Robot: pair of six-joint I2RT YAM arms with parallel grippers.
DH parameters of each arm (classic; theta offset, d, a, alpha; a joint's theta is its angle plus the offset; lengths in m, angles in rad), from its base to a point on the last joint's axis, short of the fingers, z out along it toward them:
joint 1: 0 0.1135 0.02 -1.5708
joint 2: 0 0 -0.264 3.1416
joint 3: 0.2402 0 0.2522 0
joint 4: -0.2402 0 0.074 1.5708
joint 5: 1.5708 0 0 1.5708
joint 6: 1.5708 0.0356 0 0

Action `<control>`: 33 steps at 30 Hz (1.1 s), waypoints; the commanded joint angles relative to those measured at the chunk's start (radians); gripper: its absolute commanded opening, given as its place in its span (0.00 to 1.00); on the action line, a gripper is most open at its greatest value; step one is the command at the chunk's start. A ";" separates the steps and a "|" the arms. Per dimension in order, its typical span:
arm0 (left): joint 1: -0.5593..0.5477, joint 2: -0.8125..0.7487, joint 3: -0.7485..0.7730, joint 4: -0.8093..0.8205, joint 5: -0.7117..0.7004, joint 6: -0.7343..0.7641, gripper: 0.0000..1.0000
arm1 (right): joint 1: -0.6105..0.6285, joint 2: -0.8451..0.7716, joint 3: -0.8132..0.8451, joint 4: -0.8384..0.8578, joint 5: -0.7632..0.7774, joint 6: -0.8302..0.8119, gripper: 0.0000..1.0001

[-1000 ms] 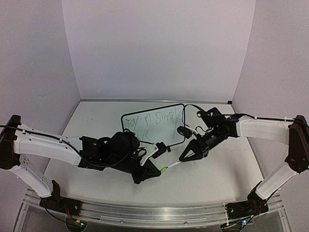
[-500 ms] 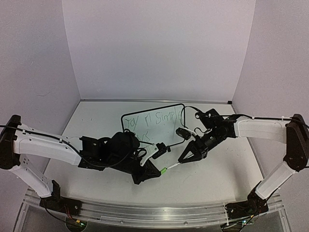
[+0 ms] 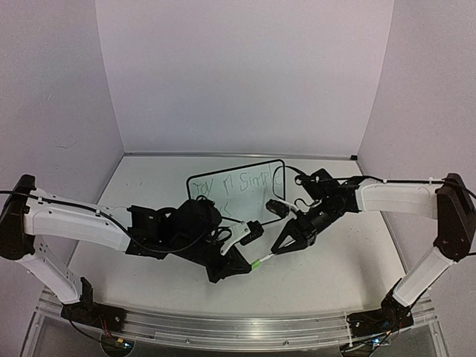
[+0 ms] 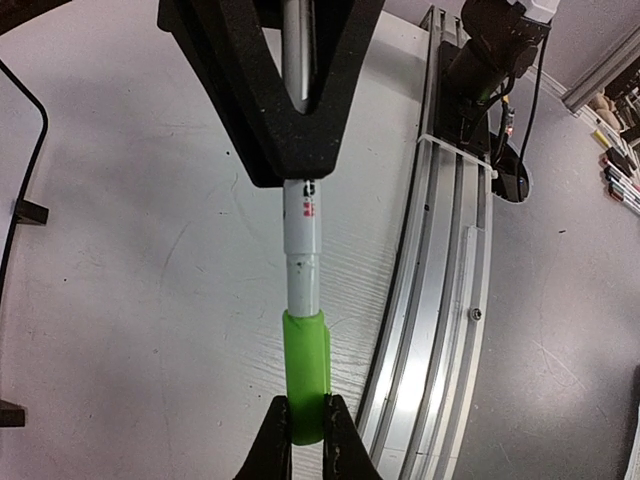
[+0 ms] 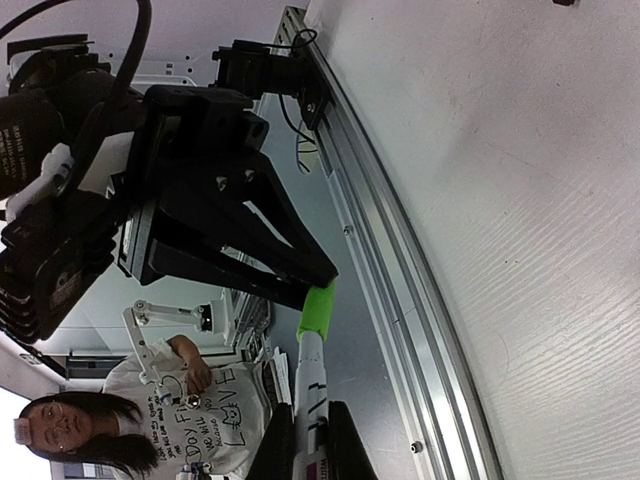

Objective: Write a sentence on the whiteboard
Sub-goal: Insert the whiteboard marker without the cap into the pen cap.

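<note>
The left gripper pinches the green cap, and the right gripper is closed on the white barrel of the marker, just in front of the whiteboard. Since a second ago the two have come slightly closer together, so I judge the cap is being pressed on and the writing is over. The sentence stands on the whiteboard in thin green letters, its lower line partly hidden by the left arm.

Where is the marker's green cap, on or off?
On. The green cap covers the marker end, no tip showing. The left gripper pinches it; the right gripper holds the barrel.
</note>
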State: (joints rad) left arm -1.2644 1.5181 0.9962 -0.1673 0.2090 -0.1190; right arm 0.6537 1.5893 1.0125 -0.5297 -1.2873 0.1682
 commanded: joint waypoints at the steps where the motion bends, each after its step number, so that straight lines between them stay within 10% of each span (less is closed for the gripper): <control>1: -0.005 0.018 0.074 0.010 0.042 0.037 0.00 | 0.028 0.021 0.052 -0.016 0.008 -0.031 0.00; 33: 0.046 0.086 0.252 0.226 0.151 0.058 0.00 | 0.142 0.036 0.106 -0.024 0.012 -0.061 0.00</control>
State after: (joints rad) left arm -1.2353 1.6006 1.0970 -0.2559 0.3655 -0.1029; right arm 0.7345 1.6028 1.0621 -0.6382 -1.1997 0.1315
